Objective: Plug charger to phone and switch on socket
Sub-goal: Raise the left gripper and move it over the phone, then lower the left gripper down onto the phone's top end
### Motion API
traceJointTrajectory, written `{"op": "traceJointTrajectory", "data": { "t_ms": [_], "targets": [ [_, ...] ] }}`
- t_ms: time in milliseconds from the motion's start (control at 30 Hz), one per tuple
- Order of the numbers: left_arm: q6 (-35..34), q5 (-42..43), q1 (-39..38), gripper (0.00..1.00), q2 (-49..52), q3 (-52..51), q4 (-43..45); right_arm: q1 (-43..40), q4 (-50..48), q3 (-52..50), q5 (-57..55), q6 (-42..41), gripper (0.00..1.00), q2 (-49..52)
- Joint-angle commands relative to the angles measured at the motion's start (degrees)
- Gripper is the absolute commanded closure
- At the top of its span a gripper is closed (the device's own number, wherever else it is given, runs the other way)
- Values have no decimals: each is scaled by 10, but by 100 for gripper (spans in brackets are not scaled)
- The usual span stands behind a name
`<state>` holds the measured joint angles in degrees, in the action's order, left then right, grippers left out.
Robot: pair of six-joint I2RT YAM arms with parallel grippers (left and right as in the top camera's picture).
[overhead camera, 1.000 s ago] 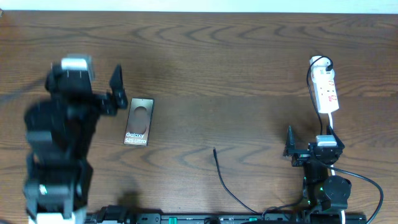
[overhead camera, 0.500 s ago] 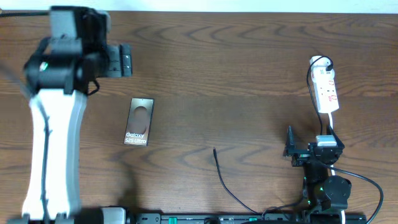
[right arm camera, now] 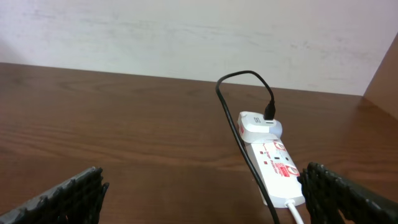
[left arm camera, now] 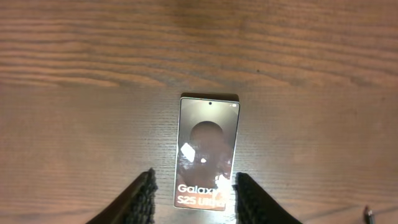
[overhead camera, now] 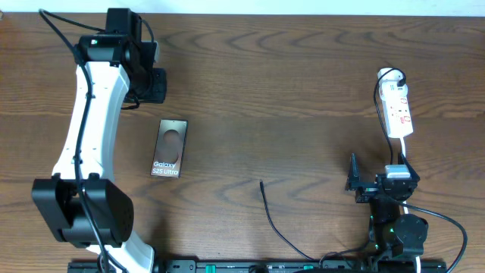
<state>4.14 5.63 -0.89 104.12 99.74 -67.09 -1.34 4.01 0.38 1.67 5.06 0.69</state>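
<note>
Wood counter (overhead camera: 288,76): your left pincer (left arm camera: 194,176) part-open, empty, near phone (left arm camera: 208,152); left arm (overhead camera: 87,114) outstretched; right pincer (right arm camera: 202,177) wide, empty.

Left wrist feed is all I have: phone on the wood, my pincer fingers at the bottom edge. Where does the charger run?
Observer: The charger comes up from the near table edge. Its tip lies right of the phone, apart from it.
Operator: Socket?
Observer: The socket sits at the far right, just ahead of the right pincer.
Operator: Right pincer busy?
Observer: No. It is open and empty, facing the socket.
</note>
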Motion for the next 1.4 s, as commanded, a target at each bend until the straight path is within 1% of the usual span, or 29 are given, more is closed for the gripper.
{"op": "traceJointTrajectory", "data": {
  "t_ms": [0, 300, 767, 933, 1100, 1367],
  "targets": [
    [1, 6, -1, 3, 6, 8, -1, 11, 2, -1, 1, 6, 1, -3],
    [1, 6, -1, 2, 6, -4, -2, 11, 2, -1, 1, 6, 1, -3],
    [1, 9, -1, 2, 6, -112, 7, 11, 3, -1, 1, 6, 1, -3],
    [1, 19, -1, 2, 6, -165, 41, 11, 2, -1, 1, 6, 1, -3],
    [1, 19, -1, 2, 6, -229, 106, 11, 2, -1, 1, 6, 1, -3],
    [1, 19, -1, 2, 7, -296, 170, 11, 2, -1, 1, 6, 1, -3]
  ]
}}
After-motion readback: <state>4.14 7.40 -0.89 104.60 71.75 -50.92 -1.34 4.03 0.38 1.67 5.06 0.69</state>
